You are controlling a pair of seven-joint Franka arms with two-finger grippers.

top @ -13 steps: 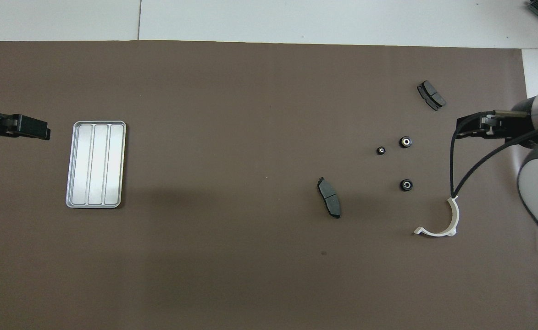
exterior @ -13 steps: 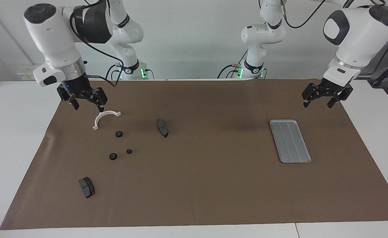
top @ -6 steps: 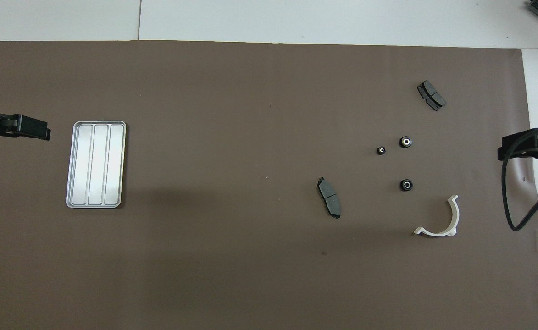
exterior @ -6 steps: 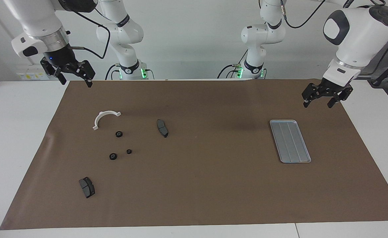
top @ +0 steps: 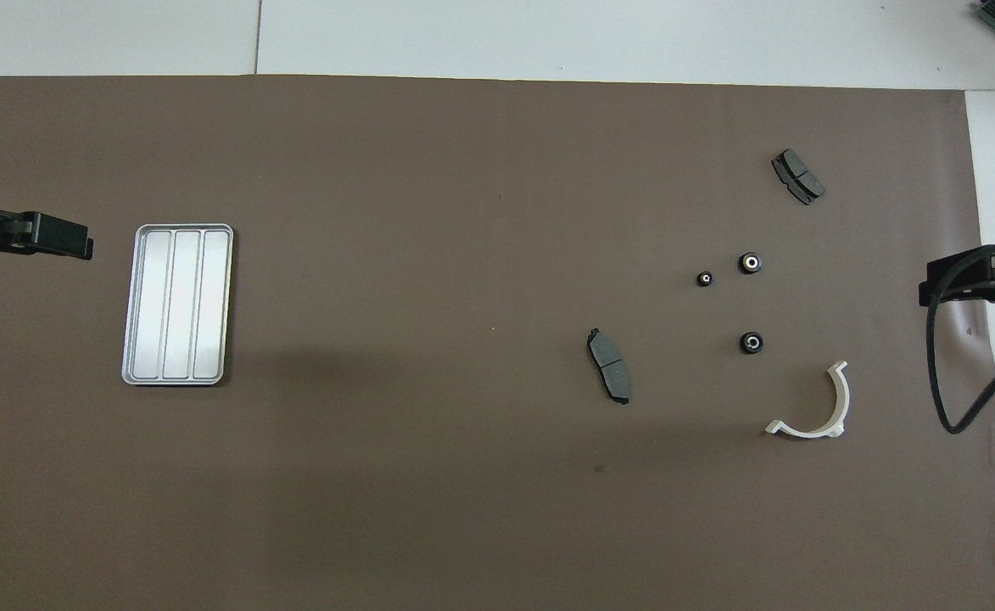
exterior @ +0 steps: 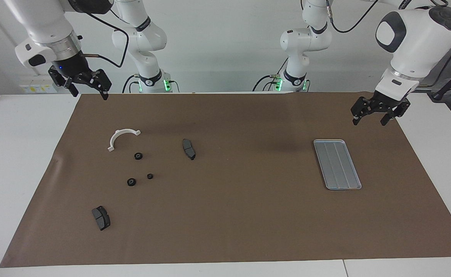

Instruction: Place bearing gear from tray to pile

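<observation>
Tray (exterior: 337, 164) holds nothing — three gears sit in the pile (exterior: 138, 171) at my right arm's end. Right gripper (exterior: 88, 90) wide, empty, above the mat's right edge; left gripper (exterior: 371, 117) wide, waiting by the tray.

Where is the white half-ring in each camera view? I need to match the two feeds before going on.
Facing view: the white half-ring lies on the brown mat toward the right arm's end, nearer to the robots than the three black gears.
Overhead view: the white half-ring sits low in the picture, again on the robots' side of the gears.
Shared landmark: the brake pad beside the gears toward the table's middle.
</observation>
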